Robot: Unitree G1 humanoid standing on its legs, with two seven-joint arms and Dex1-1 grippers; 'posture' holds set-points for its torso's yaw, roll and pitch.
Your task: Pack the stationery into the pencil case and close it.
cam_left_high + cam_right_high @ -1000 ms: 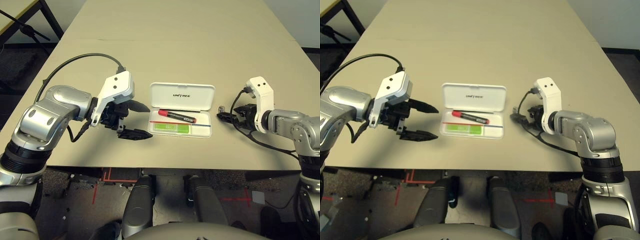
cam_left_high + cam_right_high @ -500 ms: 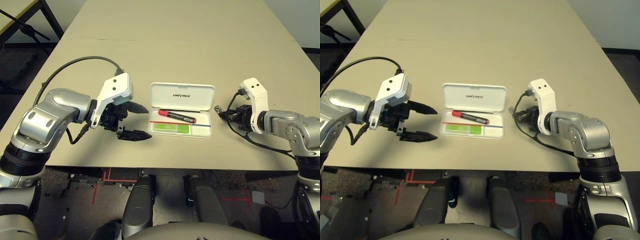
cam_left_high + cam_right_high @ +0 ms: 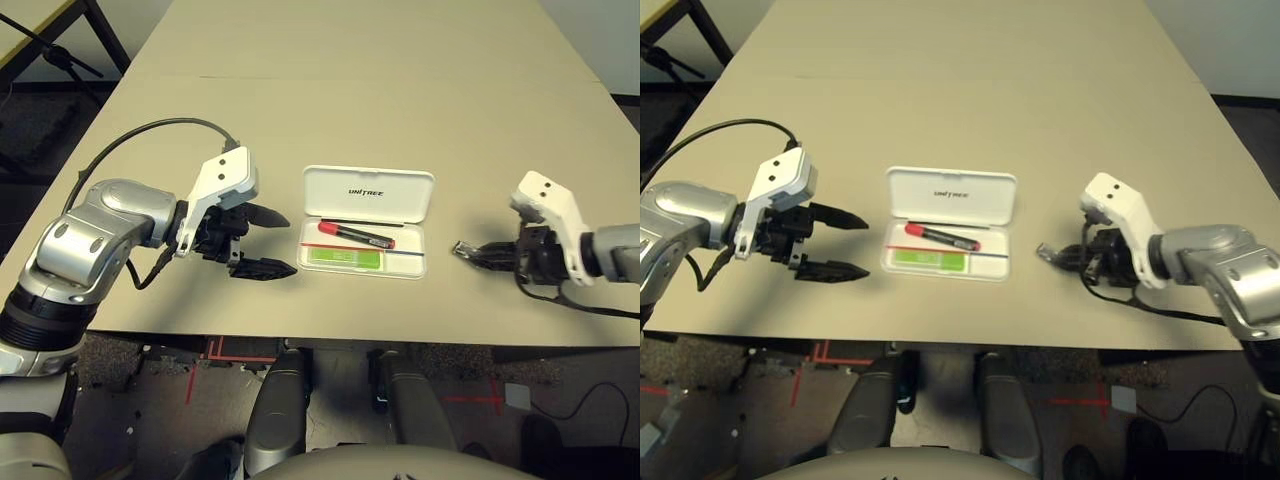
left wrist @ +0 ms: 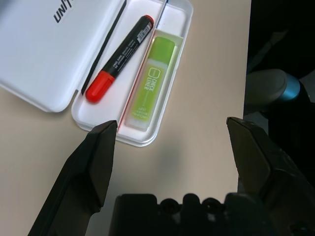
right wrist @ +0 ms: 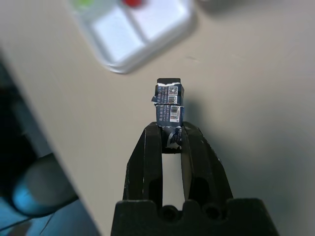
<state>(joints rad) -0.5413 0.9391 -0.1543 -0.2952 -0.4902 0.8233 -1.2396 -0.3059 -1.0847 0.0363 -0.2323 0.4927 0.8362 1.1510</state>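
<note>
We judge that the small piece (image 5: 169,104), pinched only at its end in our right gripper (image 3: 470,250) near the desk's front edge, may slip before reaching the open pencil case (image 3: 365,235) holding marker (image 3: 355,234) and green stick (image 3: 345,258); left gripper (image 3: 262,242) gapes empty beside it, path unobstructed.

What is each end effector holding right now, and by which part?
The right end effector pinches the small labelled piece by its near end; the rest sticks out past the fingertips. The left end effector is open and holds nothing.
</note>
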